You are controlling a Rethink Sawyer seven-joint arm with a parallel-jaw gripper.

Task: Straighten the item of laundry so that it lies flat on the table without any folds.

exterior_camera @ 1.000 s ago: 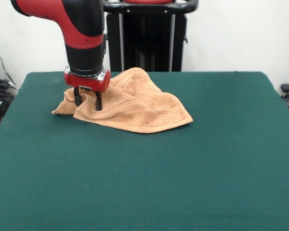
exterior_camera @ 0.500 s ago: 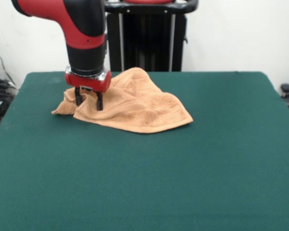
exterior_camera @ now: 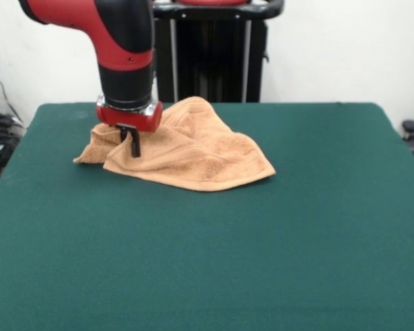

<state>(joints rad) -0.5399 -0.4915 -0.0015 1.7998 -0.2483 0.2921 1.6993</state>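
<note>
Crumpled orange-tan terry towel (exterior_camera: 186, 153) lying on the green felt table (exterior_camera: 207, 255) toward its far side, long axis running from a corner on the right to a bunched fold on the left, there pinched between the drawn-together fingers of the gripper (exterior_camera: 133, 143).

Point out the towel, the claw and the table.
towel (exterior_camera: 200, 155), front view, on its rumpled middle.
claw (exterior_camera: 133, 146), front view, between its tips.
table (exterior_camera: 214, 262), front view, on bare green cloth.
</note>
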